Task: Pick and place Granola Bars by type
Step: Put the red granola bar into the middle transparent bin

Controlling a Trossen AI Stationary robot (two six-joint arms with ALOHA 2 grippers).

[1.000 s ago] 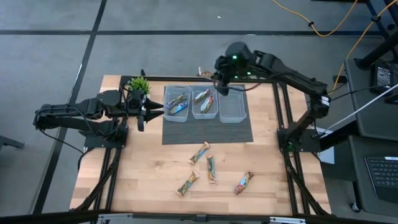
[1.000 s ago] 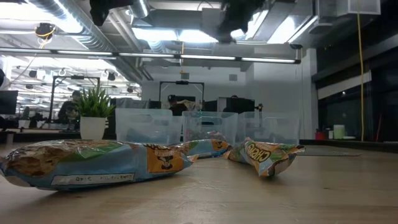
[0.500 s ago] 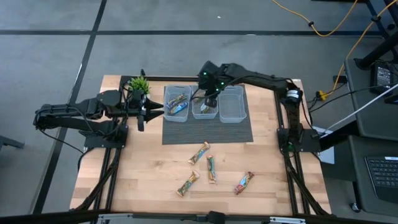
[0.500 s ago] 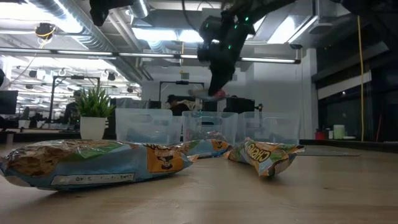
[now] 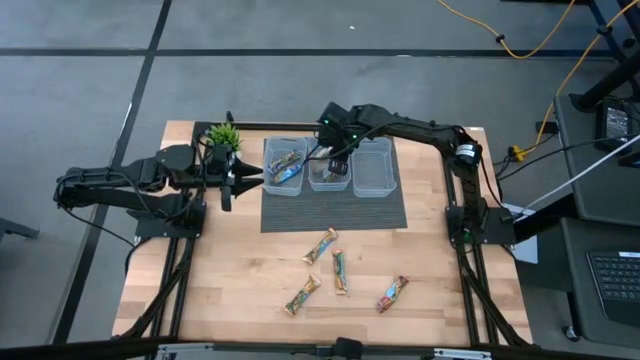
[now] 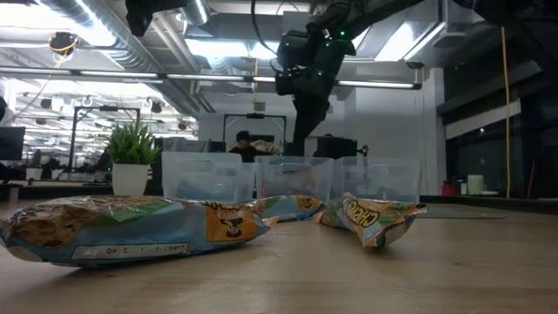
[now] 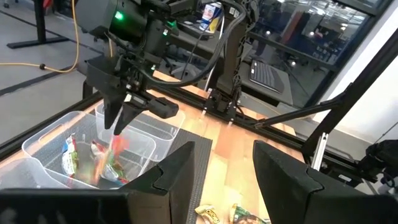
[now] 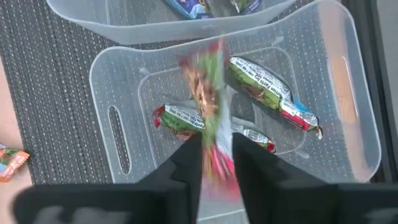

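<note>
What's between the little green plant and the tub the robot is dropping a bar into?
From above, between the plant and the middle tub under the right gripper sit the left gripper and another tub holding bars.

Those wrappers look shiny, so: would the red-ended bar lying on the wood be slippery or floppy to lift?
Probably somewhat slippery: the bar has a glossy-looking wrapper. Likely fairly stiff, since it lies straight. It looks flat, so rolling seems unlikely.
</note>
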